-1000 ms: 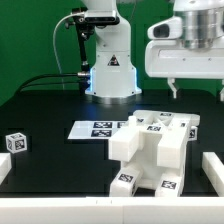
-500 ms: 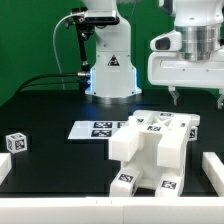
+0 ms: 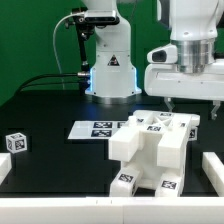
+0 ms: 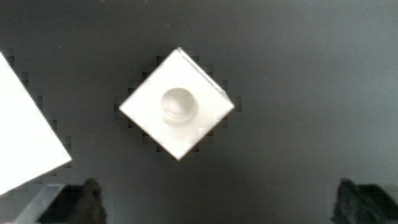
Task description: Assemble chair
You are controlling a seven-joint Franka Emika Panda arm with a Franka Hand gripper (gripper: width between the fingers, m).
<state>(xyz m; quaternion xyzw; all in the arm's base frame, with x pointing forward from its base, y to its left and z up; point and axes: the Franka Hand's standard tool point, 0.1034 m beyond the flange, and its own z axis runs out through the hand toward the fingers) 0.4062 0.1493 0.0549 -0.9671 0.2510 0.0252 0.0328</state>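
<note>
One square white chair part (image 4: 178,103) with a round dimple sits on the black bench (image 4: 294,60) under the wide-spread, empty jaws, apart from the part-built chair (image 3: 150,150); it looks stiff, light, smooth plastic, best pinched across two opposite flat edges.

- the chair (image 3: 150,150) stands on the table (image 3: 50,108), toward the exterior view's right and near the front edge.
- the marker board (image 3: 92,129) lies flat just beside the chair, on the exterior view's left and a little behind it.
- a small cube (image 3: 14,142) sits well to the exterior view's left of the chair, beyond the marker board.
- the arm's base (image 3: 110,75) stands behind the chair, past the marker board.
- the gripper (image 3: 192,105) hangs behind the chair, on the exterior view's right, apart from it.
- a low rail (image 3: 212,165) lies near the chair, on the exterior view's right.
</note>
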